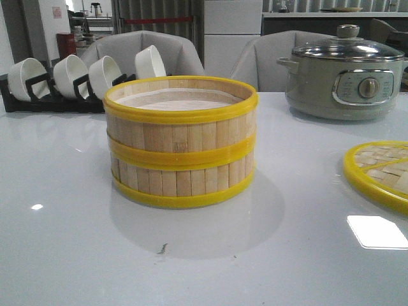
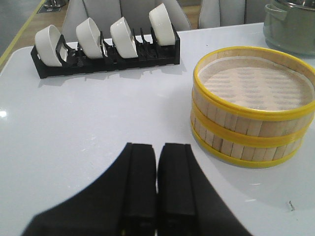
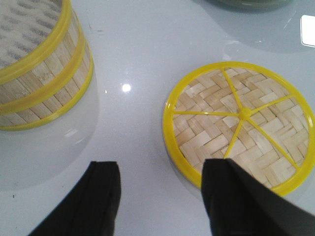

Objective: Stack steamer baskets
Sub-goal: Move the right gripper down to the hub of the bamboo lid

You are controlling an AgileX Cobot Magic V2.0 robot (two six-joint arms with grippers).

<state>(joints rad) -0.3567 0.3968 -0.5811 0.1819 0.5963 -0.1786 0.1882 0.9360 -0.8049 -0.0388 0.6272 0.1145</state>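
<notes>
The two steamer baskets (image 1: 180, 141) stand stacked one on the other in the middle of the white table, pale slats with yellow rims. The stack also shows in the left wrist view (image 2: 252, 105) and in the right wrist view (image 3: 37, 69). My left gripper (image 2: 157, 150) is shut and empty, above bare table beside the stack and apart from it. My right gripper (image 3: 160, 169) is open and empty, above the table between the stack and a woven lid (image 3: 239, 122); one finger overlaps the lid's rim in view. Neither gripper shows in the front view.
The round woven bamboo lid (image 1: 381, 172) with a yellow rim lies flat at the right. A grey electric pot (image 1: 345, 71) stands at the back right. A black rack with several white bowls (image 1: 80, 80) stands at the back left.
</notes>
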